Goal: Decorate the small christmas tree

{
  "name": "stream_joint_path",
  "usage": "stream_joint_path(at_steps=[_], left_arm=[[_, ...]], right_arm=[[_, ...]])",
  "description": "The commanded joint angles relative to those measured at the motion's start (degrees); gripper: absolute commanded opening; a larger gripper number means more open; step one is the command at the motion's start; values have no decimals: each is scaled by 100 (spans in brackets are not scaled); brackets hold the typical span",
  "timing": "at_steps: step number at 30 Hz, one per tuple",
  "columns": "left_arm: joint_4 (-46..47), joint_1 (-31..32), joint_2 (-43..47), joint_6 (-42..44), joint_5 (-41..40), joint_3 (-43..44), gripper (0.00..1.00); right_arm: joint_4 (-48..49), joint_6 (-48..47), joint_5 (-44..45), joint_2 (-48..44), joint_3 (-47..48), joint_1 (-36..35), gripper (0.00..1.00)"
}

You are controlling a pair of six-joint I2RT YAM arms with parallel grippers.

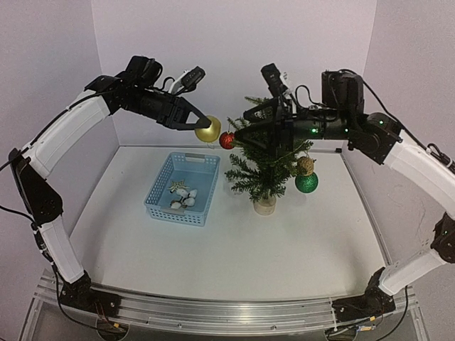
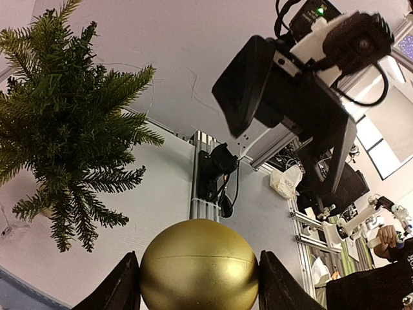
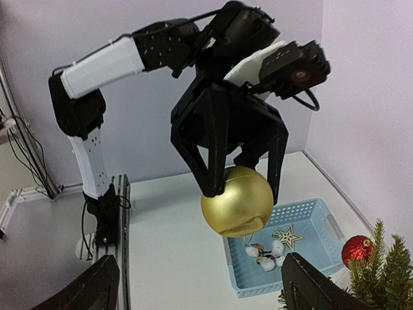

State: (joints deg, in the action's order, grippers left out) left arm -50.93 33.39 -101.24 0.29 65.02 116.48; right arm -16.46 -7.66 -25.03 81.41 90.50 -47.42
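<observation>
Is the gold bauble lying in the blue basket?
No, the gold bauble is gripped by the left end effector, raised beside the small christmas tree.

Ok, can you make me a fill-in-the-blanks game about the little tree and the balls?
1. The left fingers hold a shiny ball whose colour is ____.
2. The basket on the table is coloured ____.
3. On the tree, the lowest ball is coloured ____.

Missing words: gold, blue, green.
</observation>
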Motion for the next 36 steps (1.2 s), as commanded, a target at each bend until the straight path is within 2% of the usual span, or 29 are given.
stream_joint_path(at_steps=[1,13,19,36], left_arm=[[392,111,145,-295,225,-63,47],[569,362,-135,-512,210,22,44],[591,367,-140,-543,203,-3,44],[546,369,-168,-495,240,68,44]], right_arm=[[118,-1032,399,169,292,-121,88],[668,-1636,620,753,371,-350,90],[779,-1692,778,918,420,-355,88],[820,-1568,805,1047,527,-351,59]])
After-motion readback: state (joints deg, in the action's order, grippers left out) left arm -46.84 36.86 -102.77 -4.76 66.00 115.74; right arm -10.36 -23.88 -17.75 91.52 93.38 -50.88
